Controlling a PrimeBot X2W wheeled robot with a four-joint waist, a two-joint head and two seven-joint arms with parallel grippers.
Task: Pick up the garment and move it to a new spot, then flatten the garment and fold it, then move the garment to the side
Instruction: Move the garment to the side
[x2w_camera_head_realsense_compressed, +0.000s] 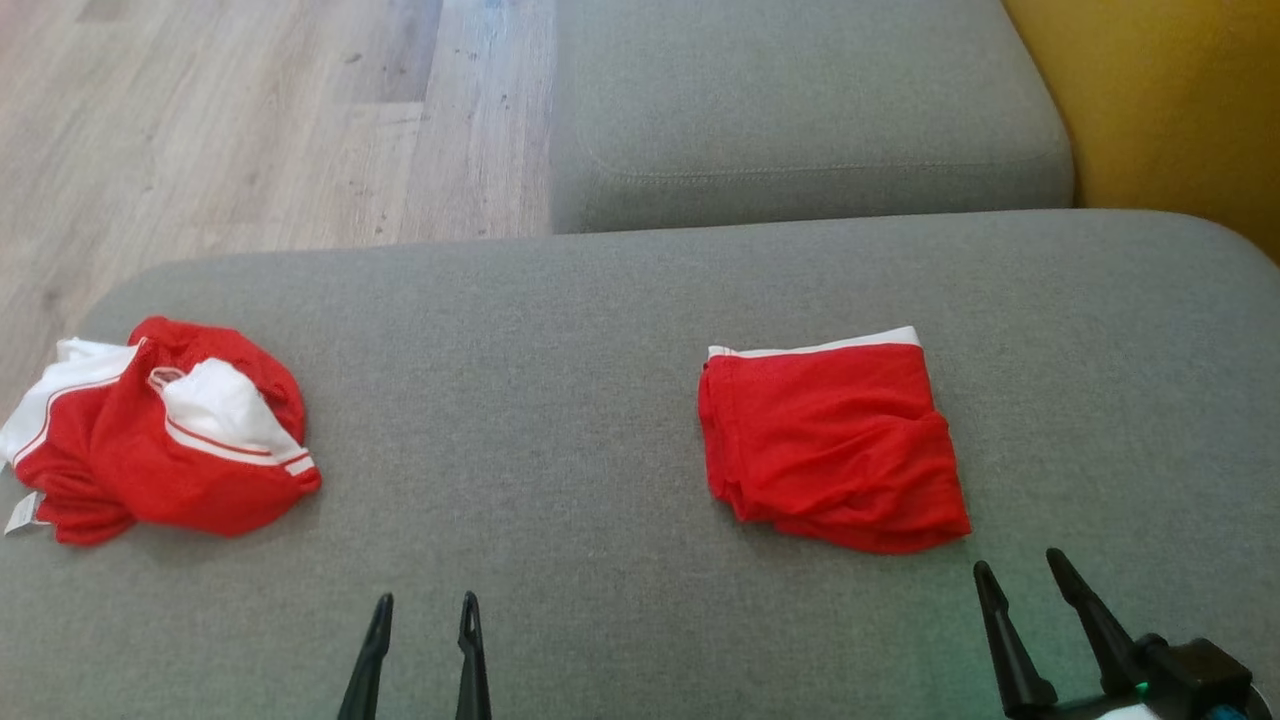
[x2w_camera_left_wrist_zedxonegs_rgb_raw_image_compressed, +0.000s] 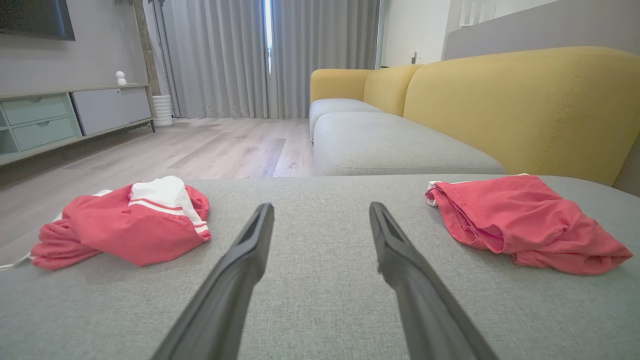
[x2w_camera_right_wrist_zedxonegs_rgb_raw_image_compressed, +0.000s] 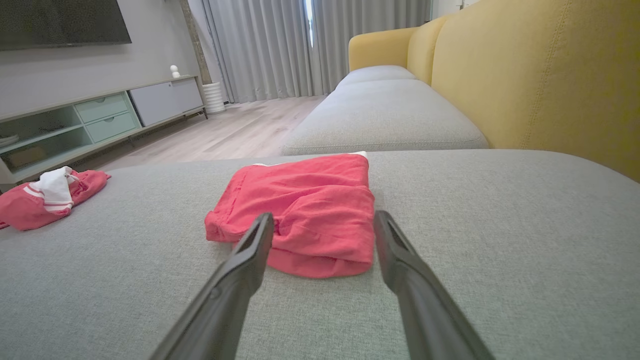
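Two red garments lie on the grey cushion (x2w_camera_head_realsense_compressed: 560, 330). A crumpled red and white garment (x2w_camera_head_realsense_compressed: 160, 435) (x2w_camera_left_wrist_zedxonegs_rgb_raw_image_compressed: 125, 225) (x2w_camera_right_wrist_zedxonegs_rgb_raw_image_compressed: 47, 197) is bunched near the left edge. A folded red garment (x2w_camera_head_realsense_compressed: 830, 445) (x2w_camera_left_wrist_zedxonegs_rgb_raw_image_compressed: 520, 220) (x2w_camera_right_wrist_zedxonegs_rgb_raw_image_compressed: 305, 210) with a white waistband lies flat to the right of the middle. My left gripper (x2w_camera_head_realsense_compressed: 426, 600) (x2w_camera_left_wrist_zedxonegs_rgb_raw_image_compressed: 321, 206) stands open over bare cushion between the two, holding nothing. My right gripper (x2w_camera_head_realsense_compressed: 1019, 560) (x2w_camera_right_wrist_zedxonegs_rgb_raw_image_compressed: 324, 215) is open just in front of the folded garment's near right corner, apart from it.
A second grey seat cushion (x2w_camera_head_realsense_compressed: 800, 110) lies beyond, with a yellow backrest (x2w_camera_head_realsense_compressed: 1170, 110) on the right. Wooden floor (x2w_camera_head_realsense_compressed: 250, 120) runs past the cushion's left and far edges. A low cabinet (x2w_camera_left_wrist_zedxonegs_rgb_raw_image_compressed: 60, 117) and curtains (x2w_camera_left_wrist_zedxonegs_rgb_raw_image_compressed: 270, 55) stand across the room.
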